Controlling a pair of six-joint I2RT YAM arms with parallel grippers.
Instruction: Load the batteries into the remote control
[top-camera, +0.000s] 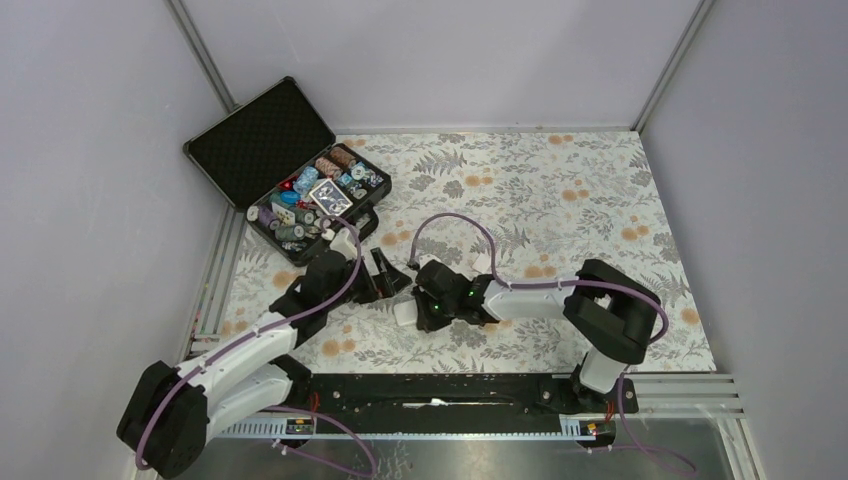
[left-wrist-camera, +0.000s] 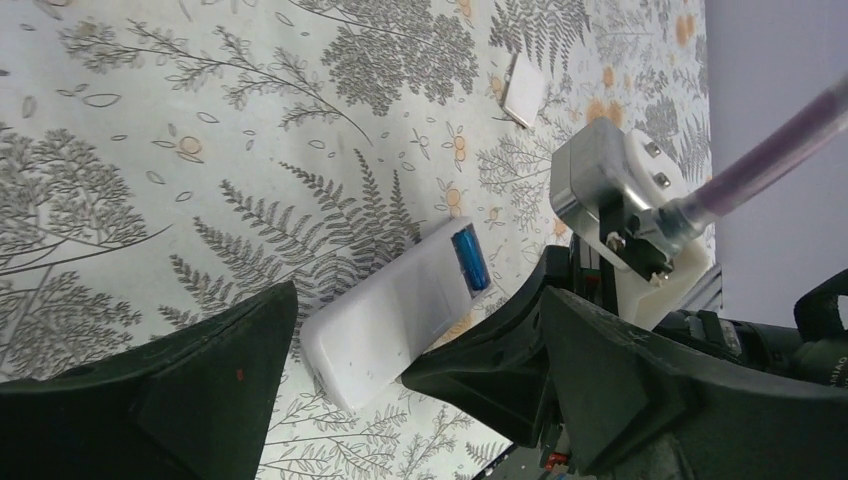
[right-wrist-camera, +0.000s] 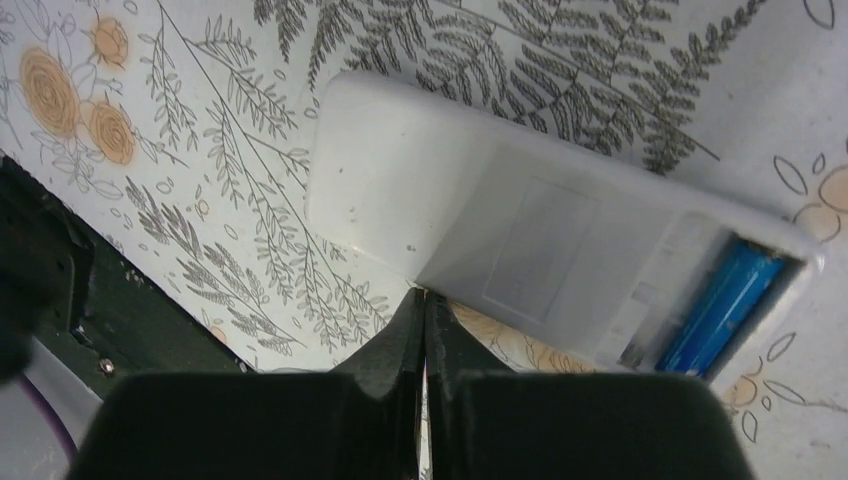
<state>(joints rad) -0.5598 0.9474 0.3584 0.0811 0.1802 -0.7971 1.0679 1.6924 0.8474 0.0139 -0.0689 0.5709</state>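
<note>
- Left tool (left-wrist-camera: 408, 292) spread wide, empty, above the remote control (right-wrist-camera: 480, 200) on the counter (left-wrist-camera: 250, 130).
- Right tool (right-wrist-camera: 425, 305) pinched closed, empty, at the remote's 6 o'clock edge.
- Blue battery (right-wrist-camera: 722, 308) seated at its 4 o'clock end.

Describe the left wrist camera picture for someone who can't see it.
A white remote control lies back up on a fern-patterned tablecloth, its battery bay open with one blue battery inside. The left tool is wide open, framing the remote, and the right tool, shut, sits at the remote's long edge.
</note>
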